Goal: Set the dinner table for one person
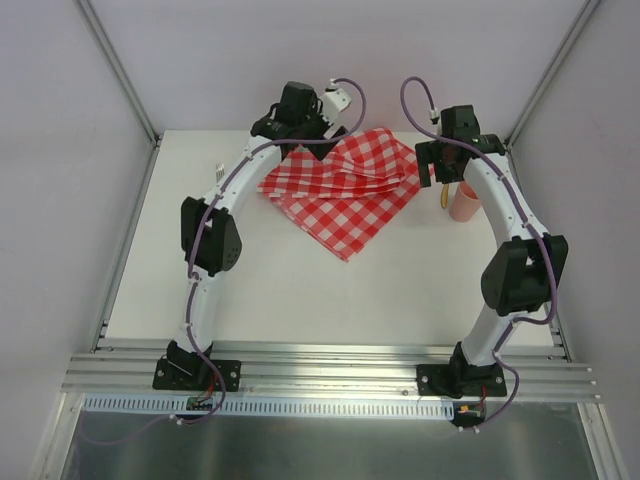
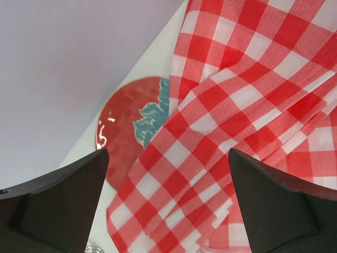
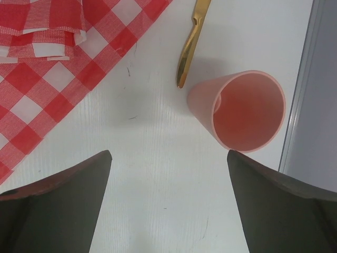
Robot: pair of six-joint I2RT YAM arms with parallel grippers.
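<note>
Under both tools lies the big white desk [image 1: 300, 290], and it reaches out well past everything on it. Nothing is set out for dinner yet, I think.

Right below the left tool [image 2: 166, 174] is the red and white cloth [image 1: 345, 195]. It is folded and bunched up. The left tool is spread wide and holds nothing. Just past it, to its left, a red plate [image 2: 121, 132] peeks out, and the cloth covers part of it.

The right tool [image 3: 168, 158] is spread wide too, with nothing in it. Ahead of it, a bit to its right, stands a pink cup [image 3: 247, 113]. A piece of gold cutlery [image 3: 189, 42] lies just beside the cup, farther from the tool. I cannot tell what kind it is. The grey rail [image 3: 316, 79] is close on the cup's far side.

What could go wrong? If the left tool tugs the cloth, the plate could slide along with it, since the cloth lies on it. If the right tool bumps the cup from one side, the cup could tip over or get pushed against the rail. It could also knock the cutlery away.
</note>
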